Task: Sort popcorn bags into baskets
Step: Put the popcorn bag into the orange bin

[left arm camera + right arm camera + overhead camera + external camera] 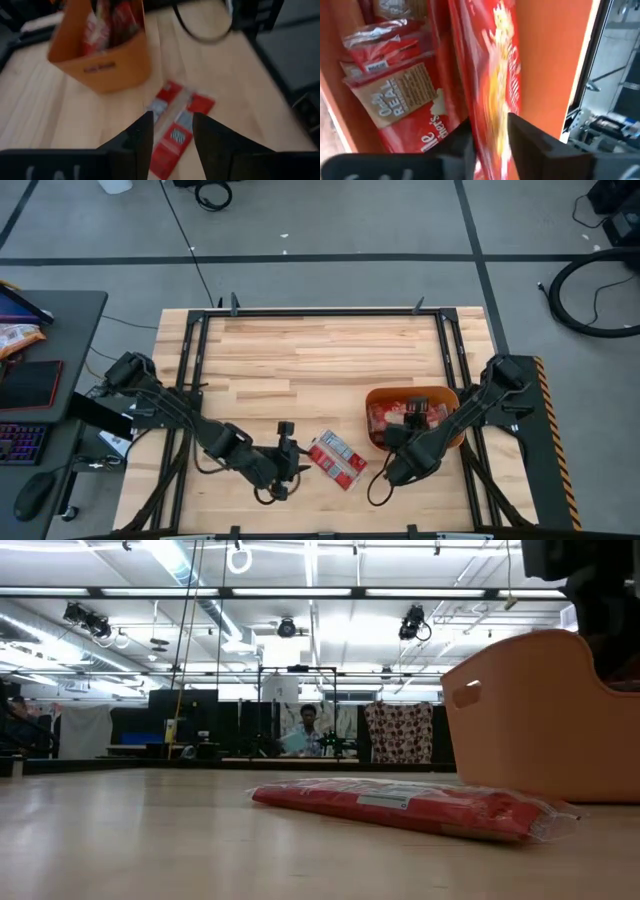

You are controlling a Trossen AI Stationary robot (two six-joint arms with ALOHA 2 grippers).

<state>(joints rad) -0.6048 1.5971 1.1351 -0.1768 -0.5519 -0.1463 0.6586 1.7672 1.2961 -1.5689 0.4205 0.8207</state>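
High view: a pale wooden tabletop (320,360) carries an orange tub (452,396) toward its right near side, with red popcorn bags (385,417) packed inside it. Just to the tub's left, apart from it, one loose popcorn packet lies flat on the wood, red with white label patches.

The left gripper (291,461) sits well above the tabletop just left of that loose packet, its jaws parted narrowly with nothing between them. In the left wrist view the two dark fingers (137,142) frame the near end of the flat packet (177,127), and the tub (102,65) stands beyond with red bags upright in it.

The right gripper (412,420) reaches into the tub from the right arm. In the right wrist view its jaws (487,142) are opening around one red bag (492,75), which stands on end against the tub's orange wall (550,65); more bags (395,95) with printed lettering lie stacked beside it inside the tub.

Low view: one red packet (410,808) lies flat on the wood at centre, and the tub (530,720) with its handle slot stands behind it to the right. A person (305,730) sits in the room far behind the tabletop.
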